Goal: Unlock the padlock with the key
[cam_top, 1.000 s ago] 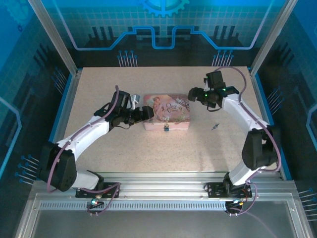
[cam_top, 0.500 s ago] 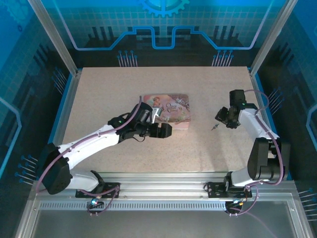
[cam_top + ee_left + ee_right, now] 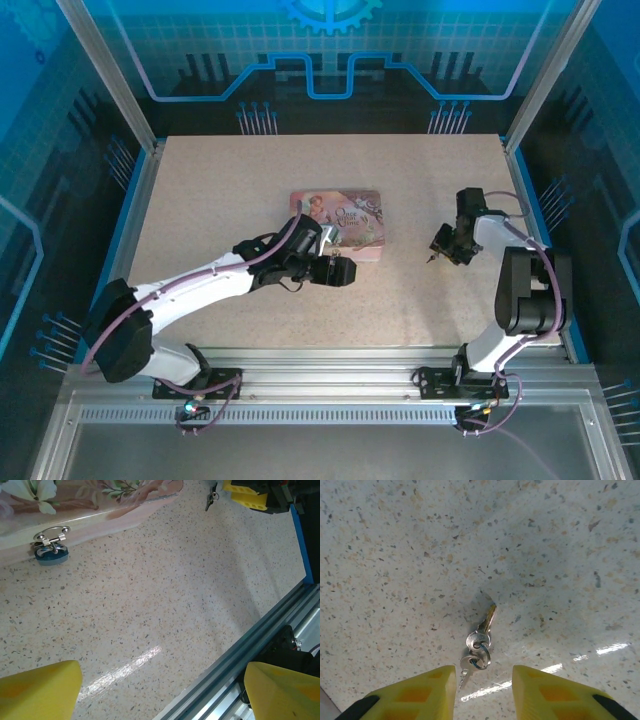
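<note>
Padlock (image 3: 48, 554): you have one, small, hooked through the front latch of the single pink tin (image 3: 345, 220) in the middle of the bench (image 3: 220, 180). Your two keys (image 3: 479, 642), joined on one ring, lie flat well to the tin's right. Your right hand (image 3: 484, 671) hangs over them, its two fingers part-way apart and gripping nothing. Your left hand (image 3: 160, 667) hovers near the tin's front, spread wide and empty.
</note>
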You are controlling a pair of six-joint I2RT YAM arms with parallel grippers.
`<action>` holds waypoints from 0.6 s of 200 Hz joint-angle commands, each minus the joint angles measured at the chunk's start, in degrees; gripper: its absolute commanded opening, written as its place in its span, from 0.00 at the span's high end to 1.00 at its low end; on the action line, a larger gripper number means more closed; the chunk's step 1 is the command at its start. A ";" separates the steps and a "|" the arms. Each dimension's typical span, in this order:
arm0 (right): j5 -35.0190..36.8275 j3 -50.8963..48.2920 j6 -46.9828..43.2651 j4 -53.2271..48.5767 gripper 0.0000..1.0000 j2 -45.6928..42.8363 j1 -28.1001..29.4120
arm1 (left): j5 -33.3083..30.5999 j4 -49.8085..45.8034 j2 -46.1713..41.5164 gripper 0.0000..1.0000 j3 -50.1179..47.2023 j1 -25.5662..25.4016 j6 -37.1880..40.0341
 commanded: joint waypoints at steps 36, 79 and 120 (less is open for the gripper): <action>-1.87 -0.77 1.71 1.67 0.63 2.88 -0.12 | -0.75 1.84 0.72 0.14 -1.44 -0.66 -1.44; -2.32 -0.26 1.87 2.52 0.64 4.82 0.05 | -0.92 2.23 0.24 0.14 -2.54 -0.65 -1.69; -2.26 0.60 2.33 2.35 0.74 6.81 0.56 | -1.43 2.81 -0.51 0.15 -3.90 -0.60 -2.03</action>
